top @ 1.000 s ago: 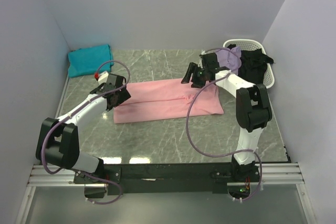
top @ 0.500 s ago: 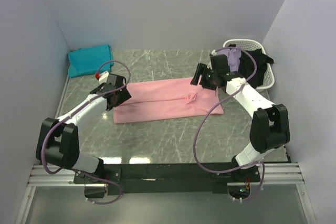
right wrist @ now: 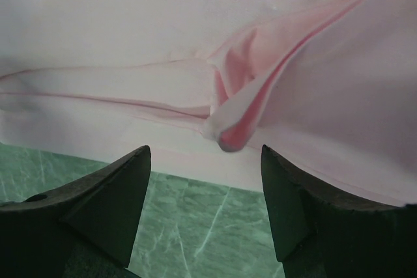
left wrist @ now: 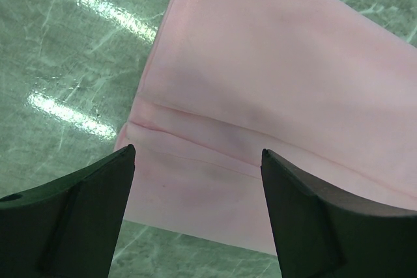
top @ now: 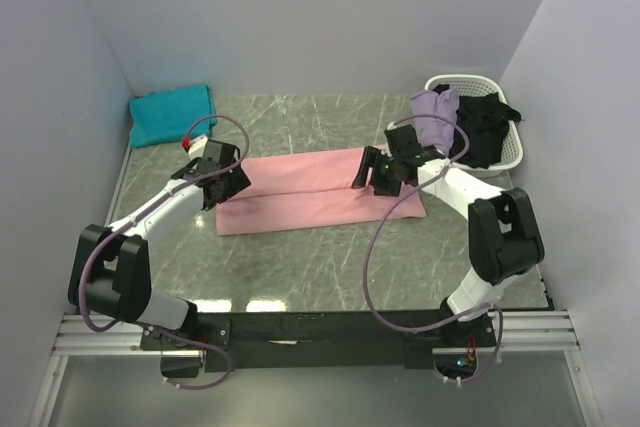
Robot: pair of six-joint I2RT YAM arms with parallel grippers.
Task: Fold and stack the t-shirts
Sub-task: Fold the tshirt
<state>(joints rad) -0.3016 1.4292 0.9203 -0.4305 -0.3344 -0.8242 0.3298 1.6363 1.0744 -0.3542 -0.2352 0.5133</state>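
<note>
Two open-jawed, empty claws hang over the folded light pink cloth shirt: left gripper at its left end, right gripper above a bunched crease.

I see bright, even light from above, with white shiny spots on the green table in my left wrist view, only soft shadows, and the dark fingers up close look a bit fuzzy.
</note>
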